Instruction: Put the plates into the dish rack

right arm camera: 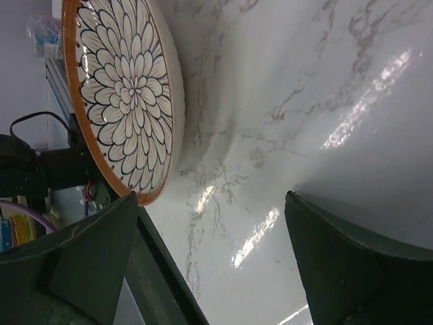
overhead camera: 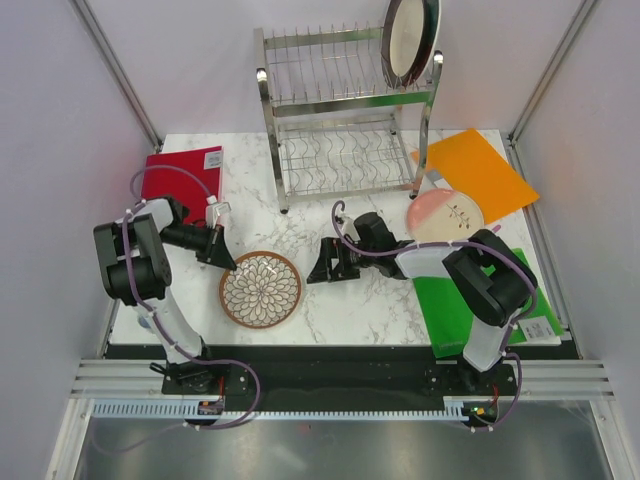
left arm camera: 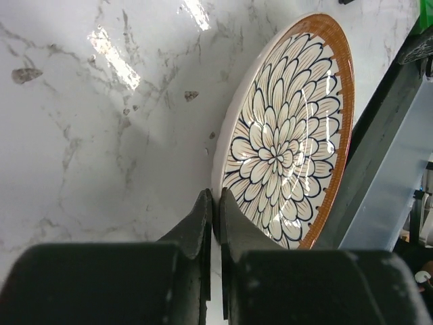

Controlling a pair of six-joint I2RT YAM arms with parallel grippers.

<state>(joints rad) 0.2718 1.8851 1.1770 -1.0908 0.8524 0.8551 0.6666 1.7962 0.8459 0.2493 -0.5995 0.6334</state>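
Note:
The brown plate (overhead camera: 262, 290) with the white petal pattern lies flat on the marble table, front left of centre. My left gripper (overhead camera: 225, 258) is shut and empty at its upper-left rim; in the left wrist view the fingers (left arm camera: 215, 196) touch the edge of the plate (left arm camera: 284, 135). My right gripper (overhead camera: 318, 265) is open and empty just right of the plate, which shows at the left of the right wrist view (right arm camera: 125, 88) beyond the spread fingers (right arm camera: 211, 196). The pink-and-cream plate (overhead camera: 445, 215) lies at the right. The dish rack (overhead camera: 345, 110) stands at the back, with a plate (overhead camera: 410, 40) upright in its upper right slots.
A red board (overhead camera: 185, 165) lies back left behind my left arm. An orange board (overhead camera: 480, 170) lies right of the rack, partly under the pink plate. A green board (overhead camera: 480, 310) lies under my right arm. The table's front edge runs just below the brown plate.

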